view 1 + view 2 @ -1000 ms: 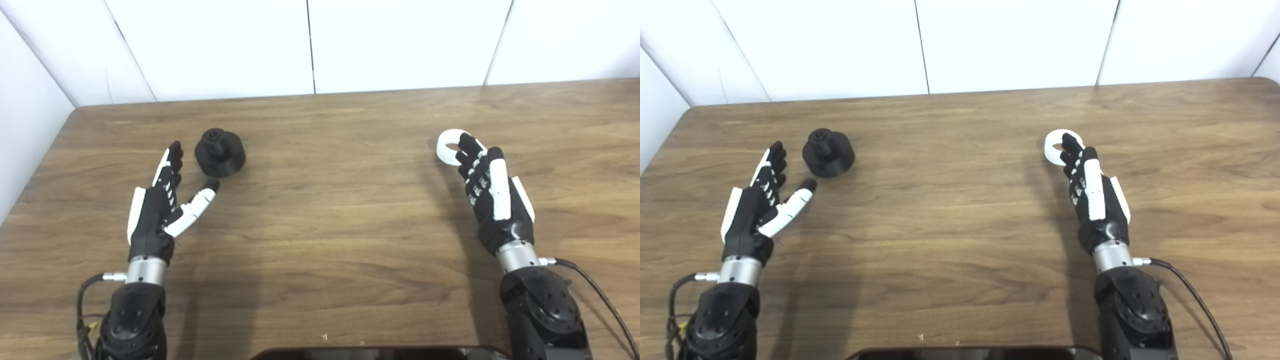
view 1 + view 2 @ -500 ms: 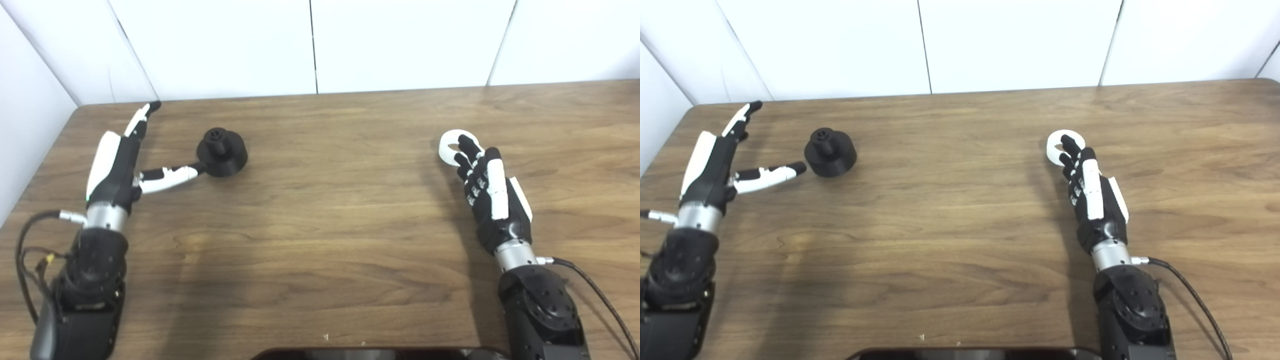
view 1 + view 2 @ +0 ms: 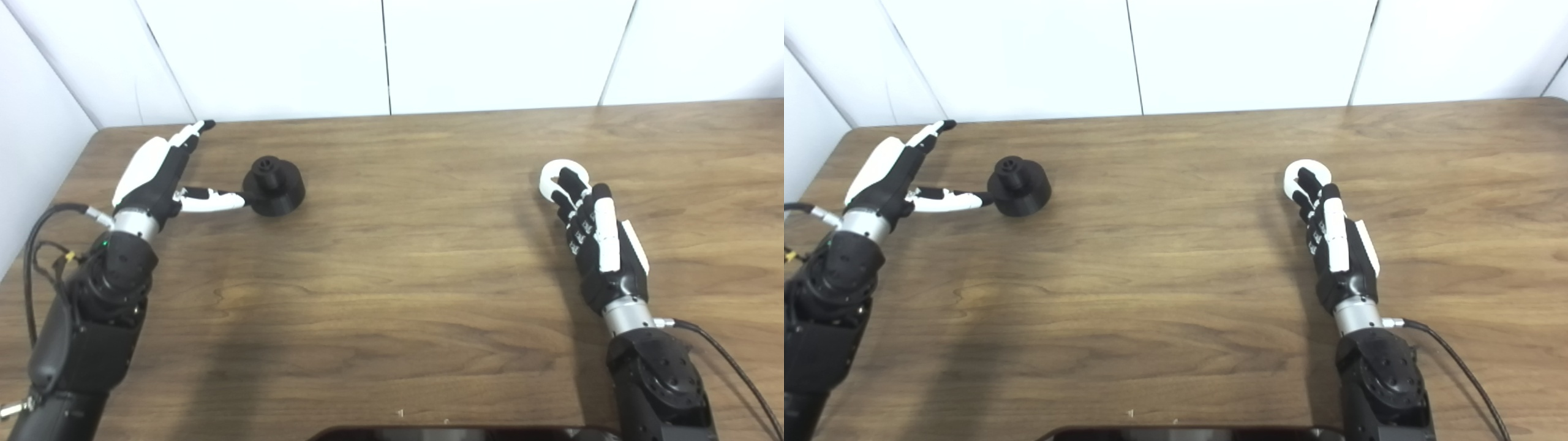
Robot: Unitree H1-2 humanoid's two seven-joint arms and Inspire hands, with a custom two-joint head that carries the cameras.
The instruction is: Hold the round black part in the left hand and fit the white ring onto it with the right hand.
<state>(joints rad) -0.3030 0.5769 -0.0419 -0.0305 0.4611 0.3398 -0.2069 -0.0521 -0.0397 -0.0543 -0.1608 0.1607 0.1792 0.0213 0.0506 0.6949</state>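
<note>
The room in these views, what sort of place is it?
Probably a robot test bench: a bare brown wooden table walled by plain white panels, bearing only a round black part and a white ring.

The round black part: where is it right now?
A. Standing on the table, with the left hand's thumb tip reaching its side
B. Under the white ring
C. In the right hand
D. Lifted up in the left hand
A: the round black part stands on the table, and the open left hand only reaches its side with the thumb tip, fingers spread away.
</note>
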